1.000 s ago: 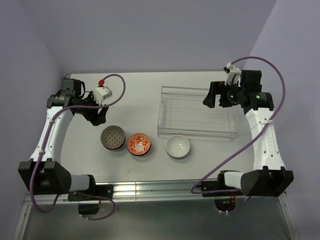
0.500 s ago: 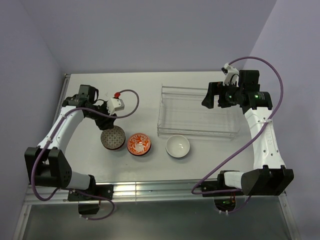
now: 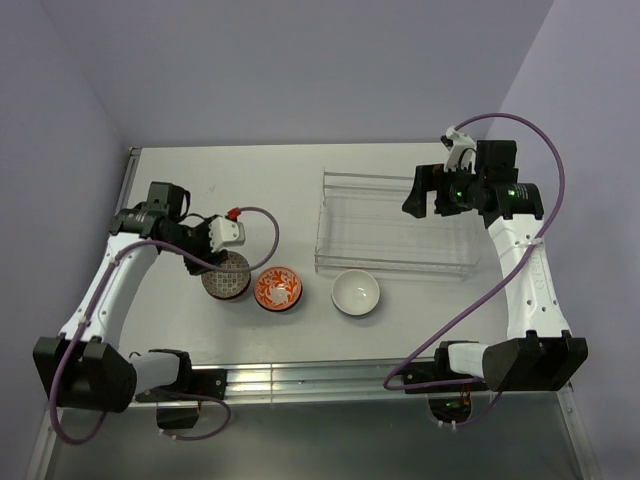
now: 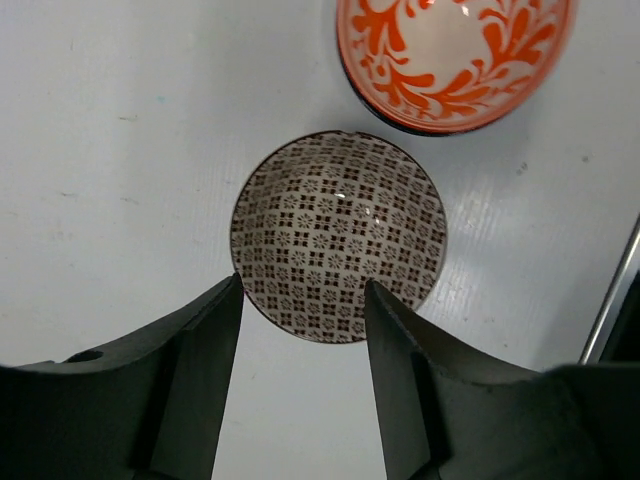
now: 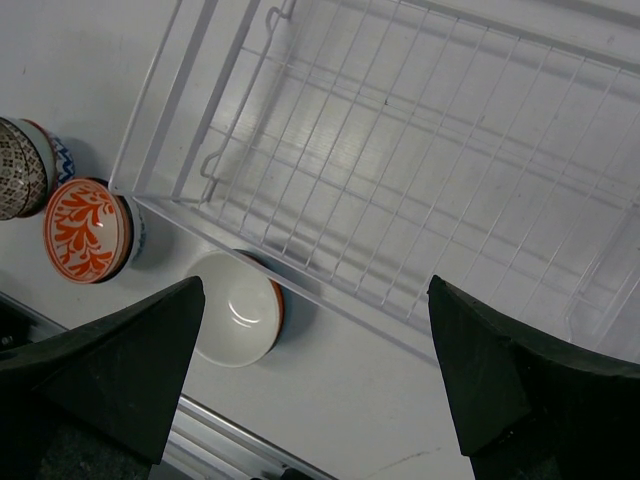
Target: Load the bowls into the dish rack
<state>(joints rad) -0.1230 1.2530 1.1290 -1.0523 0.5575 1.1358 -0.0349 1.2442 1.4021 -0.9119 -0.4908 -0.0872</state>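
Left pincer [image 4: 303,298]: jaws apart, the two dark fingers standing either side of the lower rim of the brown-patterned bowl [image 4: 338,235] in the left wrist view; contact with the rim cannot be confirmed. That bowl sits upright on the table [image 3: 250,180], left of centre in the overhead view. The orange-red bowl [image 4: 455,55] lies just beside it, at the upper right of the wrist frame, a narrow strip of table showing between the two. The white bowl [image 3: 356,292] sits further right in the same row, apart from the orange-red one and close against the lower edge of the dish rack [image 3: 395,230]. In the right wrist view a blue-white patterned bowl [image 5: 62,152] shows only as a rim at the far left, against the brown one; beneath or beside, it cannot be told. The dish rack occupies the centre right of the overhead frame, no bowl in it. Right pincer [image 5: 316,290]: jaws wide apart and gripping nothing, hanging above the rack's right portion.
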